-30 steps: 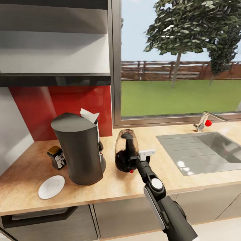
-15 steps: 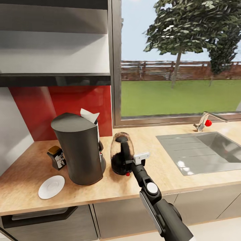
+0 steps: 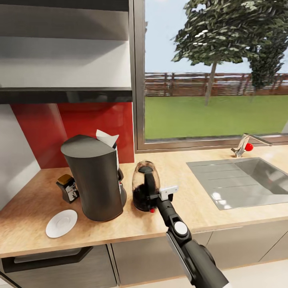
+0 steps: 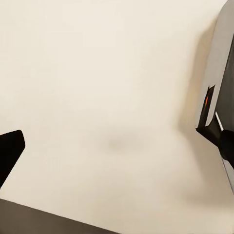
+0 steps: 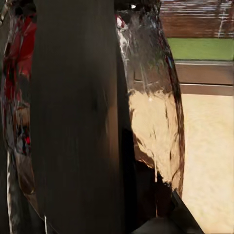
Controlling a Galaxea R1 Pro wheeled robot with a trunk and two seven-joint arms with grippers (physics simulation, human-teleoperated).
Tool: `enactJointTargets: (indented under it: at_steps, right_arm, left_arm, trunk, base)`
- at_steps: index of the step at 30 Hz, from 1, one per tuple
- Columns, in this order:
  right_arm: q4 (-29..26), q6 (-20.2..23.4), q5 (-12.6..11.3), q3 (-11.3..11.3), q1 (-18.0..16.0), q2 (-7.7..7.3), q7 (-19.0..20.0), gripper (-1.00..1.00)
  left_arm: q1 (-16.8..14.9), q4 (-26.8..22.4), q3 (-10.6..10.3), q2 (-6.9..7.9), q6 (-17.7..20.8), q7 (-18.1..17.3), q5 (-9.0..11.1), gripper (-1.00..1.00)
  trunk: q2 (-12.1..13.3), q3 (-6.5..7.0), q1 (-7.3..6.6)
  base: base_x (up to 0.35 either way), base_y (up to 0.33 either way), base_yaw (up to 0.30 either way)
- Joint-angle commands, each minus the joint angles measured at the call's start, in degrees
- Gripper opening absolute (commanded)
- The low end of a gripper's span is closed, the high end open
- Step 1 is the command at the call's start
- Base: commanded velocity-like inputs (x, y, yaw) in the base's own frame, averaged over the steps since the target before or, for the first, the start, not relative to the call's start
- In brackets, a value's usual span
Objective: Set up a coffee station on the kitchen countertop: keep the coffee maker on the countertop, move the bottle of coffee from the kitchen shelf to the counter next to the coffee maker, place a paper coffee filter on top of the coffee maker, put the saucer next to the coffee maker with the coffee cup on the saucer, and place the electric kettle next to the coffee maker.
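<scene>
From the head view, the electric kettle [image 3: 145, 187] stands upright on the kitchen countertop [image 3: 188, 208], about midway between the front edge and the back wall, just beside the coffee maker [image 3: 94, 179]. The right gripper [image 3: 157, 195] is at the kettle's black handle, and its fingers look closed on that handle, though the contact itself is small in this view. The paper coffee filter [image 3: 105, 139] sits on the coffee maker's top at its rear. The bottle of coffee [image 3: 68, 187] stands on the coffee maker's other side, toward the counter's left end, and the saucer [image 3: 61, 223] lies near the front edge there with nothing on it. The bottle's black-and-white label is too small to read, and no brand shows on kettle or coffee maker.

The kettle is probably rigid, smooth and breakable in its glass body, with some weight low in the base. The handle is the sound place to hold it; the glass would likely slip.

The left wrist view looks onto a pale plain surface, with a dark fingertip [image 4: 9, 151] at one edge. Whether the left gripper is open or closed cannot be told.

The right wrist view sits tight against the kettle: the dark handle [image 5: 75, 117] runs up the picture, and the clear glass body [image 5: 151, 112] behind it reflects the wood counter and window. No writing shows.
</scene>
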Motion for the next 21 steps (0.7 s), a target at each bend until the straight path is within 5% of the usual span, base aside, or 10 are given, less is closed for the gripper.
enactJointTargets:
  at_steps: [1, 13, 21]
  right_arm:
    - [0.5, -1.0, -0.2, 0.2, -0.1, -0.01, -0.4, -1.00]
    - [1.5, -2.7, -0.2, 0.2, -0.1, -0.01, -0.3, -1.00]
    - [1.5, -2.7, -0.2, 0.2, -0.1, -0.01, -0.3, -1.00]
  left_arm:
    - [0.0, 0.0, 0.3, 0.01, -0.2, 0.3, -0.6, 1.00]
    - [-0.1, 0.0, 0.3, 0.01, -0.2, 0.2, -0.6, 1.00]
    - [-0.1, 0.0, 0.3, 0.02, -0.2, 0.2, -0.6, 1.00]
  trunk:
    - [-0.1, -0.10, 0.03]
    - [-0.1, -0.10, 0.03]
    - [-0.1, -0.10, 0.03]
  base:
    - [0.000, 0.000, 0.000]
    - [0.000, 0.008, 0.000]
    - [0.000, 0.176, 0.000]
